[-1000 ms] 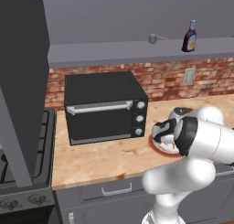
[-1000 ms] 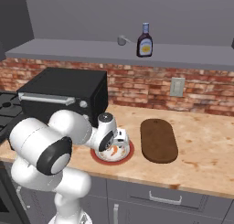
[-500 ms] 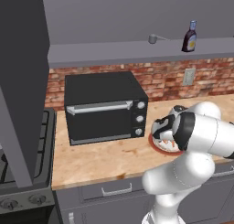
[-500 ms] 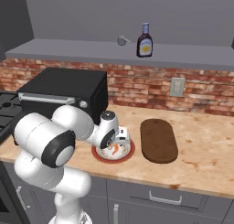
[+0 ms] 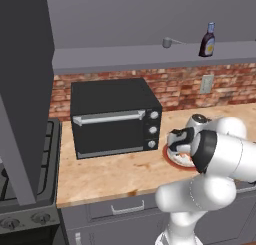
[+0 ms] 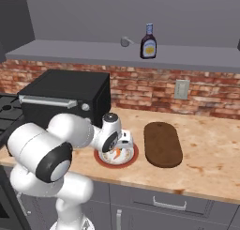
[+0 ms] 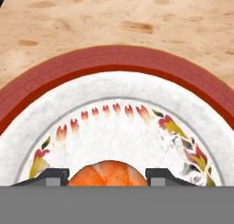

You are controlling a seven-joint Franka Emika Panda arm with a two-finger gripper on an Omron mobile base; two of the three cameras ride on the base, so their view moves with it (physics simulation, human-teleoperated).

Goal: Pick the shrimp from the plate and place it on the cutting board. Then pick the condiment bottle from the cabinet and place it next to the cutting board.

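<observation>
- Shrimp (image 7: 109, 174) lies on the plate (image 7: 114, 65), between the claw's (image 7: 108, 177) parted fingertips (image 7: 54, 176), hand view.
- Right base view: claw (image 6: 121, 151) low over the plate (image 6: 129, 160), cutting board (image 6: 162, 143) just beside on the worktop (image 6: 211, 163).
- Left base view: condiment bottle (image 5: 207, 40) upright on the cabinet (image 5: 125, 56) ledge.

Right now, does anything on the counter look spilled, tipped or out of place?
Nothing stands out. The tiny orange-pink shrimp lies on the round red-rimmed white plate, the dark brown wooden cutting board lies flat and bare, and the dark condiment bottle stands upright on the grey ledge.
</observation>
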